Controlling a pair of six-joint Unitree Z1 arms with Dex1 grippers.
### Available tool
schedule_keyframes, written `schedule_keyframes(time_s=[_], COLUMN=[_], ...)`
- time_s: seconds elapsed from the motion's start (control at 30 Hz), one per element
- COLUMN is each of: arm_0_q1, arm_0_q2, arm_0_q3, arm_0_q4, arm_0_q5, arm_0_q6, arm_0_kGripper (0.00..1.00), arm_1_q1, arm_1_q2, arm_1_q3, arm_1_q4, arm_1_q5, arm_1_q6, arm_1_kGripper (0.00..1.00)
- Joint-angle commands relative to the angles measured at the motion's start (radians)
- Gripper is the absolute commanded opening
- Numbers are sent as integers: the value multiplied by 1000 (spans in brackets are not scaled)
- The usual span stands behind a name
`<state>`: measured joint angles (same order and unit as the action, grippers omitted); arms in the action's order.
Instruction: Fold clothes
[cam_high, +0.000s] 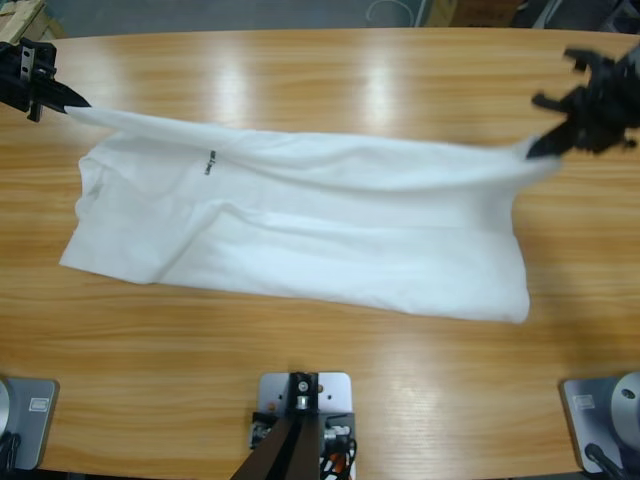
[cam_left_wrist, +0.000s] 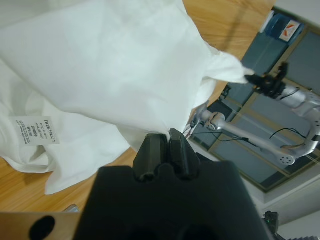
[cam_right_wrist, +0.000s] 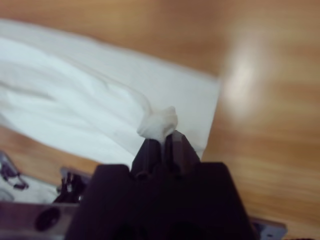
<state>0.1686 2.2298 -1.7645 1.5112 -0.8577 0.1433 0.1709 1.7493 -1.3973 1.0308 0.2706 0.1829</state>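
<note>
While the white T-shirt is stretched across the middle of the wooden table, its far edge is held up at both ends. The left pincer is pressed together on a pinch of cloth, and the care label is seen beside it in the left wrist view. The right pincer is likewise clamped on a small bunched tuft of fabric. The near edge is left lying flat. The step in hand is judged to be the first lengthwise fold: the right end of the lifted edge is now being moved, the left arm held still, tension kept even so no sag or twist is made
</note>
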Motion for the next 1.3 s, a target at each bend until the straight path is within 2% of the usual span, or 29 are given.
schedule_keyframes(time_s=[0.03,0.3,0.6,0.9,1.0,1.3], arm_0_q1=[6,8,8,5,1,-1], arm_0_q2=[8,13,17,25,25,30], arm_0_q3=[25,24,25,25,25,25], arm_0_q4=[103,103,101,97,95,93], arm_0_q5=[-1,-3,-3,-4,-5,-6], arm_0_q6=[12,13,13,20,21,21], arm_0_kGripper=[0,0,0,0,0,0], arm_1_q1=[-1,26,46,64,64,70], arm_1_q2=[75,135,95,16,6,-47], arm_1_q3=[-171,-169,-152,96,194,370], arm_1_q4=[1,-17,-83,-406,-515,-601], arm_1_q5=[-105,-113,-111,-117,-153,-247], arm_1_q6=[-59,-70,-65,-84,-58,33], arm_1_kGripper=[0,0,0,0,0,0])
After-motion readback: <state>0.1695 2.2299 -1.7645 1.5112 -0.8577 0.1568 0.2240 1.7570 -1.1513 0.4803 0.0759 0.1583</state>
